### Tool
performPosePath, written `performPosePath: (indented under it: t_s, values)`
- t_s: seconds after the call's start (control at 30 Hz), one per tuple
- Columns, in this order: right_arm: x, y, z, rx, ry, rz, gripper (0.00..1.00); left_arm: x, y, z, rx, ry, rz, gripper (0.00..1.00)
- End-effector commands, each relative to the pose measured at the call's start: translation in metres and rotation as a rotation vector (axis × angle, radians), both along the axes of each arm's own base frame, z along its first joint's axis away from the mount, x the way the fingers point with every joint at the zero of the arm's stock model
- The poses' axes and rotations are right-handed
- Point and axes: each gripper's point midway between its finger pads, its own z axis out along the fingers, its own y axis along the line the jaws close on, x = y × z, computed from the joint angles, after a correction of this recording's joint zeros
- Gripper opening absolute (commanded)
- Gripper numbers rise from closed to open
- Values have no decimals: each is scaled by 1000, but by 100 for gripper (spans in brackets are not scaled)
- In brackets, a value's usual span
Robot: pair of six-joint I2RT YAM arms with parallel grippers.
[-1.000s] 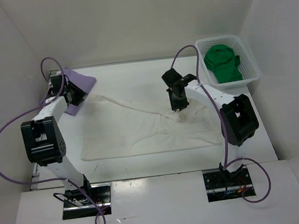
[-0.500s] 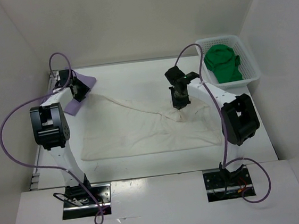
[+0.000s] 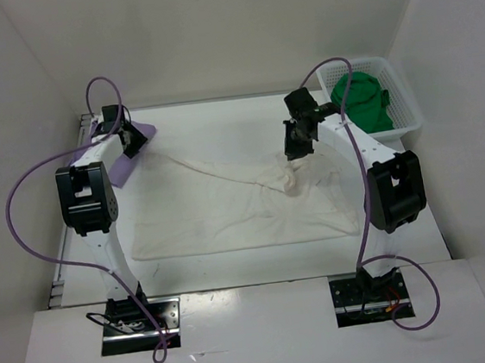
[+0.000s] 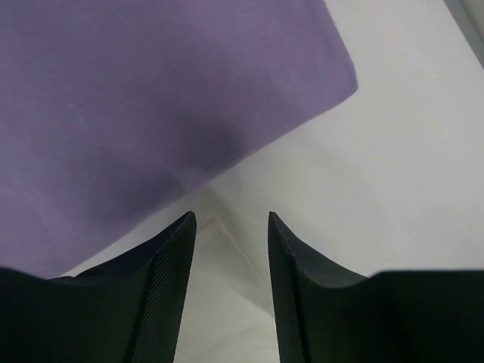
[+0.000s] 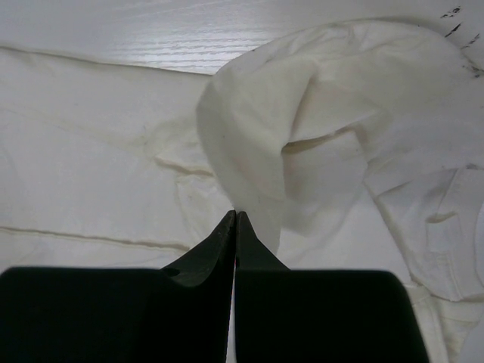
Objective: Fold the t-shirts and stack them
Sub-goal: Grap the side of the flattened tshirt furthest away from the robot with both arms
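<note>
lifted off the cream shirt (image 3: 229,217) and drawn toward the mesh basket (image 3: 403,95) since a second ago, right gripper (image 3: 292,154); shifted a little farther out over the lavender shirt (image 3: 122,170), left gripper (image 3: 137,143). from above: cream shirt spread flat on the table (image 3: 219,119) between the two grippers, a bunched hump of it just below the right gripper's tips, one long corner trailing off toward the left gripper; lavender shirt lying folded under and beside the left gripper; green shirt (image 3: 363,104) heaped in the mesh basket, out to the right of the right gripper and apart from it. from the left wrist: left gripper (image 4: 231,218) open, a plain gap between the two dark fingers (image 4: 170,295), nothing held; lavender shirt (image 4: 151,91) ahead and to the left of the tips, its corner reaching past them on the right; bare table (image 4: 393,151) ahead to the right; a pale edge of cloth low between the fingers, too vague to name. from the right wrist: right gripper (image 5: 235,216) closed, fingers (image 5: 204,265) pressed tip to tip; cream shirt (image 5: 91,151) filling the view beneath, a raised loop of it just ahead and to the right of the tips; hard to tell whether touching the loop's edge or clear of it.
</note>
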Motion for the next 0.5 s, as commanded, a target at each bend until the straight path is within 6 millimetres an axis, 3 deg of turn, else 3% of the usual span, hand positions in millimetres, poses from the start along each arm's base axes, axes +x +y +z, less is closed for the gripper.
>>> performPosePath:
  t_s: [0.0,0.13,0.27,0.4,0.47]
  values:
    - [16,10,15,35,-71,6,0,-9,13,5,77,16,18,51]
    - [19,11,13,36,-74,6,0,-17,19,4,116,44,18,55]
    - [21,13,10,44,-71,11,0,-23,4,-14,121,90,-21,61]
    - [24,17,15,58,-86,17,0,-17,-3,-16,101,84,-23,62]
    - [23,19,15,68,-82,23,0,-10,-4,-7,96,60,-27,62]
